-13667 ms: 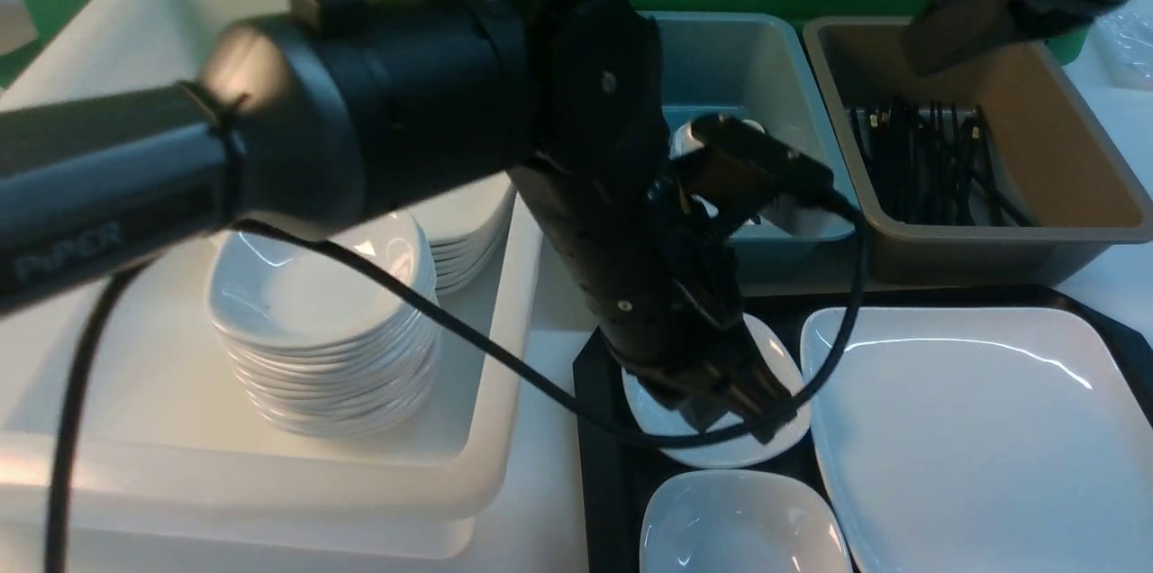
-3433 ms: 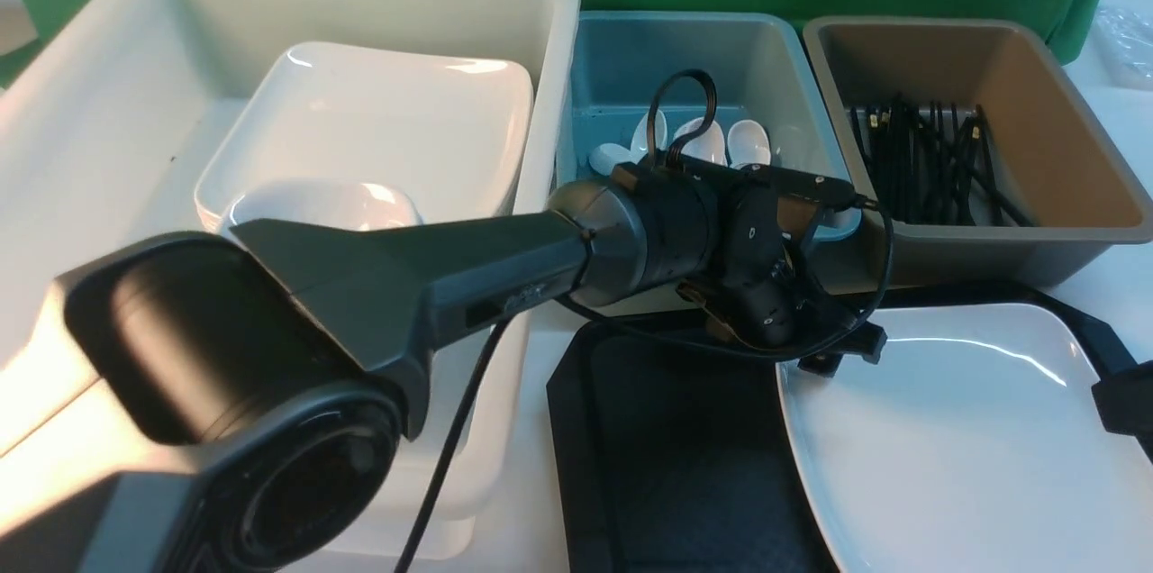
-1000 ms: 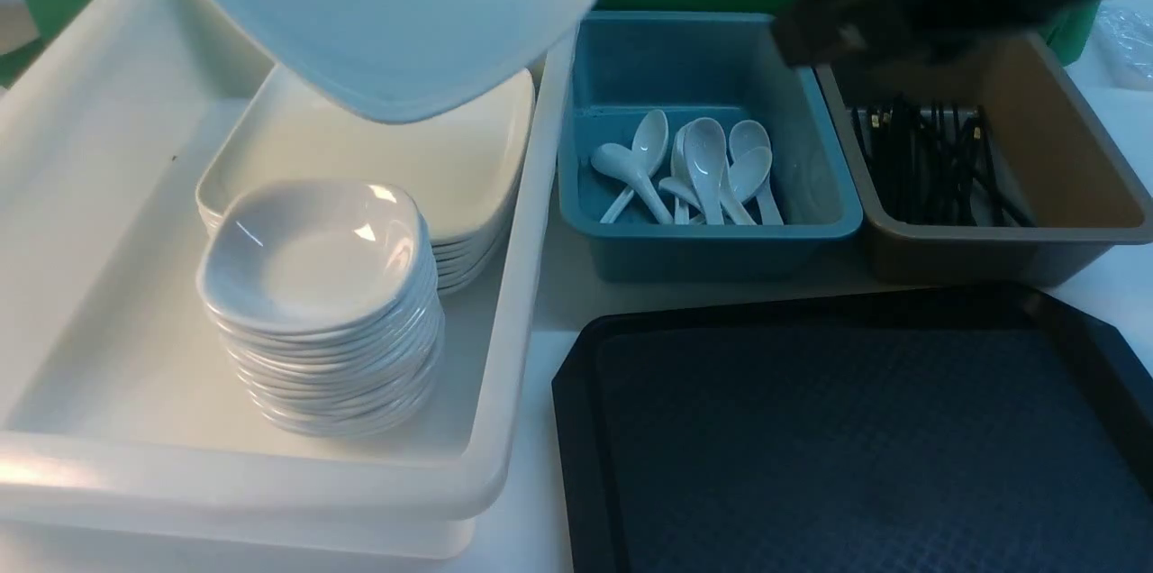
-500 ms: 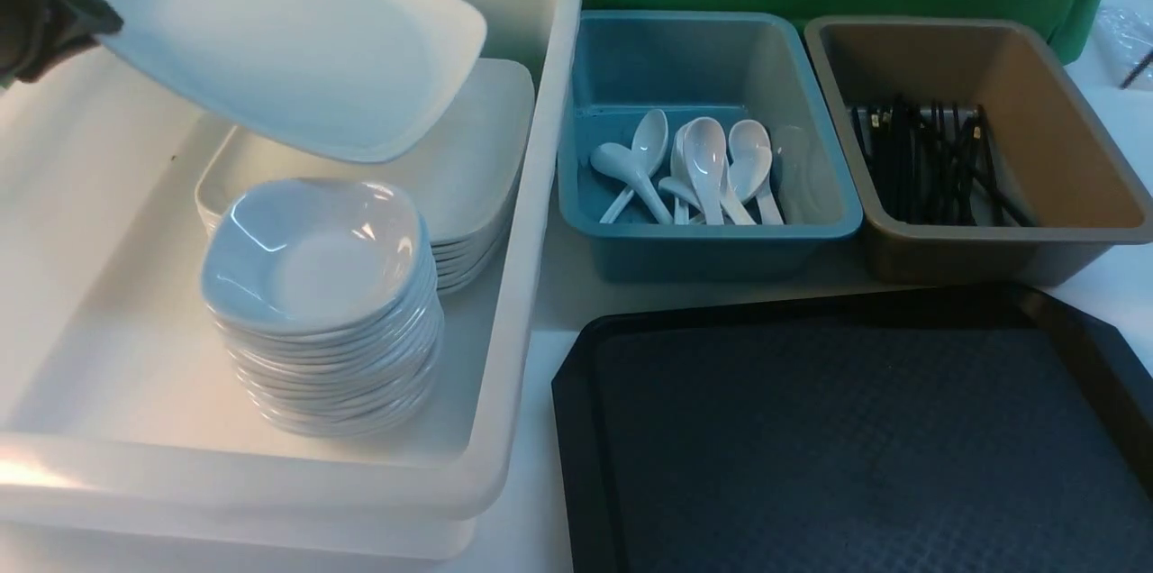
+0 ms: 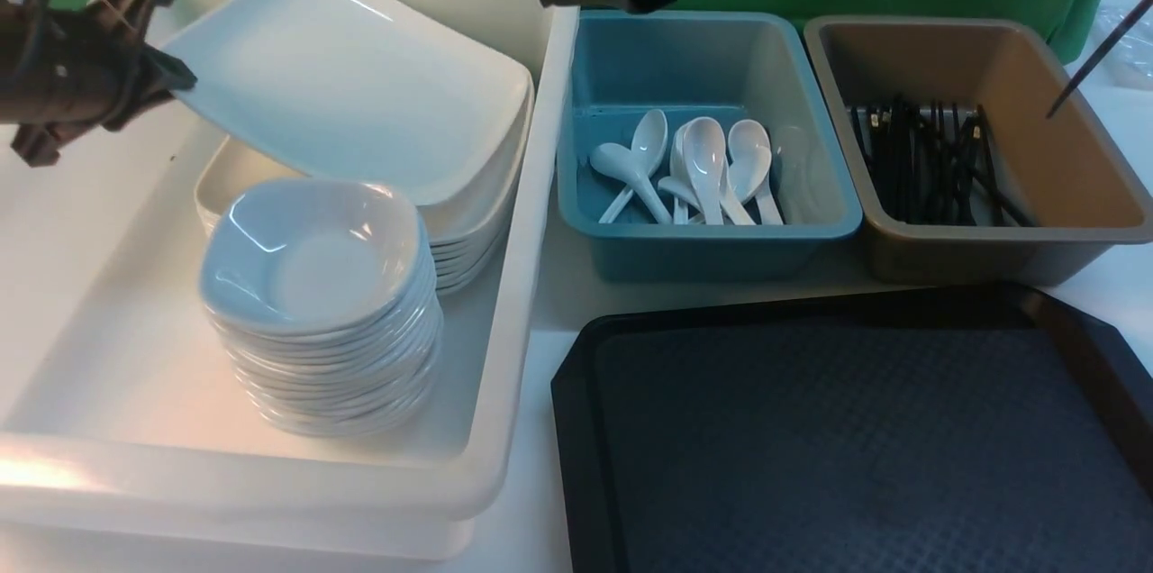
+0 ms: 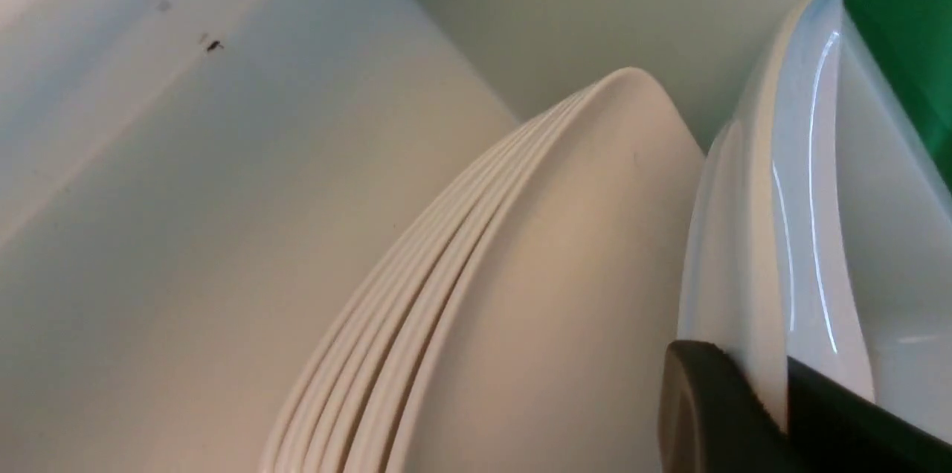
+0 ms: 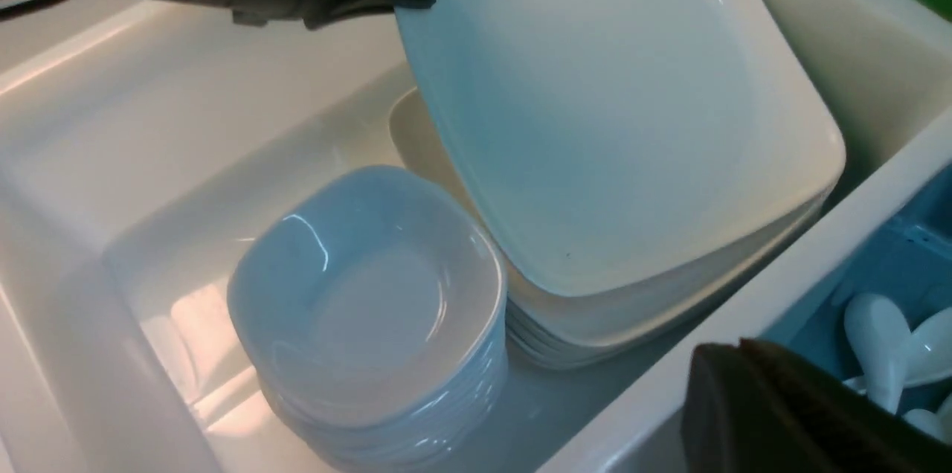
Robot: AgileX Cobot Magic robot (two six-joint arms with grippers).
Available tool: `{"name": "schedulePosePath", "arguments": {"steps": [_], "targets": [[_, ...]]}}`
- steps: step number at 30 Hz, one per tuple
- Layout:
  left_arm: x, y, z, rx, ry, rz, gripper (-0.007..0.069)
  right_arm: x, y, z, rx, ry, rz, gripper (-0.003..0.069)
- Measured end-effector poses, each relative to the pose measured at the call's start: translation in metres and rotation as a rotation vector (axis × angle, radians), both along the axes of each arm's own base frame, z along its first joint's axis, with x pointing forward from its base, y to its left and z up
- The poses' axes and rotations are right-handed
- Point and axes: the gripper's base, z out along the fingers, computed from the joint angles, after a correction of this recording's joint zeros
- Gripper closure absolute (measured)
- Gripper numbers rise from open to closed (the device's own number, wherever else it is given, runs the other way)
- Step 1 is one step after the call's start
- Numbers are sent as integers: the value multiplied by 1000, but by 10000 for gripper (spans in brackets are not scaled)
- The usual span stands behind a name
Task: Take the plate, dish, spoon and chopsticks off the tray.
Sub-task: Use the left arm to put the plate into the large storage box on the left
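Front view, left gripper point(image 5: 167, 76) clamped on plate point(image 5: 360, 86) corner, plate tilted, its edge farthest from gripper resting on plate stack point(image 5: 473, 226) in tub point(image 5: 509, 321), tray point(image 5: 811, 447) well apart from gripper, right gripper point(image 7: 766, 406) opening impossible to tell

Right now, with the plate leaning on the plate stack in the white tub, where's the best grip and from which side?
Grip the plate by its lifted left rim, coming from the robot's left, where the left gripper pinches it. That edge stands clear of the plate stack; the opposite edge rests on the stack, close to the white tub's wall, probably leaving fingers little room.
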Motion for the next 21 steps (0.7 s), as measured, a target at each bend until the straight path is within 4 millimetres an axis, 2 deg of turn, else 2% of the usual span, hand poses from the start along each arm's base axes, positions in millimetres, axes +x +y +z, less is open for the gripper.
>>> {"name": "schedulePosePath", "arguments": {"steps": [9,13,18,21], "targets": [[1,-2,-10,10,37,-39,579,0,0,0,-2,2,0,631],[-2,-4,-14,82,76,-122,460,0,0,0,-2,3,1,630],[-10,-5,-17,191,136,-223,223,-1,-1,-2,-18,21,5,629],[-15,-4,-8,256,140,-243,118,-2,-1,-3,-31,35,8,629]]}}
